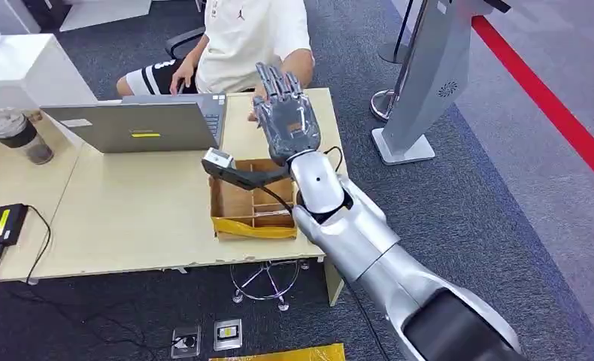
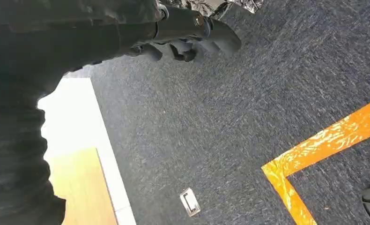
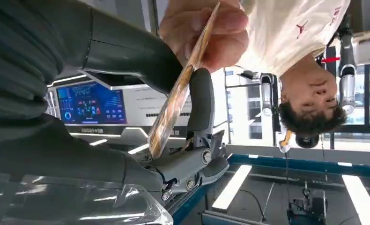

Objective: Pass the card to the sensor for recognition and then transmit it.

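Two hands meet on the card (image 3: 176, 101): the right hand (image 1: 285, 113), raised over the bench's (image 1: 128, 218) far right edge, pinches it between thumb and fingers, and a person's hand (image 3: 206, 33) grips its far end. Cardboard box (image 1: 250, 201) sits near the bench's right edge, laptop (image 1: 140, 124) at the far edge. Left hand (image 2: 188, 35) hangs over carpet (image 2: 220, 122), fingers curled on nothing.

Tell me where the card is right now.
In the right wrist view the card sits between the right robot hand and a person's hand, which grips its far end, above the table's far edge.
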Robot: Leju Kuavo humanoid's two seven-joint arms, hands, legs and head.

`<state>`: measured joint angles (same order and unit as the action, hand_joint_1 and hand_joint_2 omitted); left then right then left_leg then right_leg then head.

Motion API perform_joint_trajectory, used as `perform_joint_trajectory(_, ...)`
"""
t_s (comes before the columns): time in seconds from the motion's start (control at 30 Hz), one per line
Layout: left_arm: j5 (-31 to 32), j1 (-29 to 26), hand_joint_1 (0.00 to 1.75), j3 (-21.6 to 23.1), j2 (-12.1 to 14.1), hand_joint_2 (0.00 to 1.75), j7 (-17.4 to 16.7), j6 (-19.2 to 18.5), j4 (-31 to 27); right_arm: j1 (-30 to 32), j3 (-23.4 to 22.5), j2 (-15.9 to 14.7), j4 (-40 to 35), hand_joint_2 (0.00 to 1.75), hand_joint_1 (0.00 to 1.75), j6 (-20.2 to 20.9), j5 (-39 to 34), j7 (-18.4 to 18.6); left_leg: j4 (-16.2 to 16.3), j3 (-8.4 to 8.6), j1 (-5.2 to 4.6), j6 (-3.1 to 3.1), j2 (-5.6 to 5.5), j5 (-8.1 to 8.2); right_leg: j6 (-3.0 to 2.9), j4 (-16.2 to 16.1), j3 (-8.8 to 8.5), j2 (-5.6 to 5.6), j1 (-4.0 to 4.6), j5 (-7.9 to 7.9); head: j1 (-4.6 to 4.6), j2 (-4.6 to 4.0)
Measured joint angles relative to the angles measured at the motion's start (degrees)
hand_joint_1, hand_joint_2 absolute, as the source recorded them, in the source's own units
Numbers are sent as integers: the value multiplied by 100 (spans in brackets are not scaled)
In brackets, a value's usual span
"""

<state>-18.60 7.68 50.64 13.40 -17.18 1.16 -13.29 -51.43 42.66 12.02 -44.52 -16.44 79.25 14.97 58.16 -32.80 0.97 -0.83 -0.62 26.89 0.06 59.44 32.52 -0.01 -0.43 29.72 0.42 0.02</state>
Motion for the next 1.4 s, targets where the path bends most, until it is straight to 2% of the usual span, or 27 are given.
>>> perform_joint_trajectory(0.3, 0, -2, 0, 0, -17, 175, -22, -7, 0, -7, 0, 2, 192, 175, 175, -28, 81, 7, 0, -1, 0, 0, 0, 0, 0, 0, 1, 1, 0, 0, 0, 0)
perform_joint_trajectory(0.33, -2, -2, 0, 0, -20, 175, -35, -11, 0, -10, 0, 9, 212, 175, 26, -35, 109, 7, 0, -1, 0, 0, 0, 0, 0, 0, 2, 2, 0, 0, 0, 0)
perform_joint_trajectory(0.37, -4, -2, 0, 0, -24, 175, -48, -11, 0, -10, 0, 18, 242, 175, 0, -48, 151, 7, 0, -1, 0, -1, 1, 1, 0, 0, 3, 2, 0, 0, 0, 0)
perform_joint_trajectory(0.47, -28, -2, 0, 0, -42, 175, -94, -4, 0, -9, 2, 48, 317, 175, 0, -219, 262, 35, 0, -2, 0, -1, 1, 1, 0, 0, 6, 3, 0, 0, 0, 0)
perform_joint_trajectory(0.53, -44, -2, 0, 0, -59, 175, -100, 9, 0, -7, 2, 59, 356, 175, 0, -493, 289, 39, 0, -2, 0, -1, 1, 1, 0, 0, 6, 2, 0, 0, 0, 0)
perform_joint_trajectory(0.6, -55, -3, 0, 0, -66, 175, -114, 31, 0, 17, -2, 61, 361, 175, 0, -773, 41, -158, 0, -1, 0, -1, 2, 1, 0, 0, 5, 4, 0, 0, 0, 0)
perform_joint_trajectory(0.67, -77, -3, 0, 0, -68, 175, -120, 42, 0, 93, -24, 61, 251, 175, 0, -813, -329, -436, 0, 0, 0, -1, 4, 1, 0, 0, 5, 6, 0, 0, 0, 0)
perform_joint_trajectory(0.73, -96, -10, 0, 0, -66, 175, -125, 31, 0, 267, -39, 31, -130, 175, 0, -567, -402, -667, 1, 4, 0, -1, 6, 1, -1, 0, 5, 7, 0, -1, 2, 0)
perform_joint_trajectory(0.83, -107, -33, 0, 0, -57, 175, -127, 7, 0, 681, -31, -111, -1107, 175, 0, -29, -234, -682, 1, 1, 0, -1, 7, 1, -1, -1, 8, 7, 0, 0, 0, 0)
perform_joint_trajectory(1.0, -114, -46, 0, 0, -44, 175, -125, 7, 0, 970, -28, -297, -2176, 175, 0, 96, -201, -680, 1, 0, 0, -6, 16, 4, -1, -1, 13, 11, -1, -1, 4, 0)
perform_joint_trajectory(1.1, -146, -45, 0, 0, -44, 175, -125, 11, 0, 1072, -22, -376, -2600, 175, 0, 131, -376, -843, 1, 3, 0, -5, 18, 4, -3, -1, 13, 12, 0, -2, 0, 0)
perform_joint_trajectory(1.3, -310, -62, 0, -24, -18, 175, -190, 50, 0, 1502, 129, -717, -3840, 175, 0, 931, -758, -1106, 1, 1, 0, -6, 23, 5, -3, -1, 14, 15, 0, -2, -2, 0)
perform_joint_trajectory(1.4, -369, -61, 0, -37, -2, 175, -214, 63, 0, 1670, 353, -878, -4224, 175, 0, 1124, -894, -1163, 0, -1, 0, -6, 23, 6, -3, -1, 14, 14, 0, -2, 0, 0)
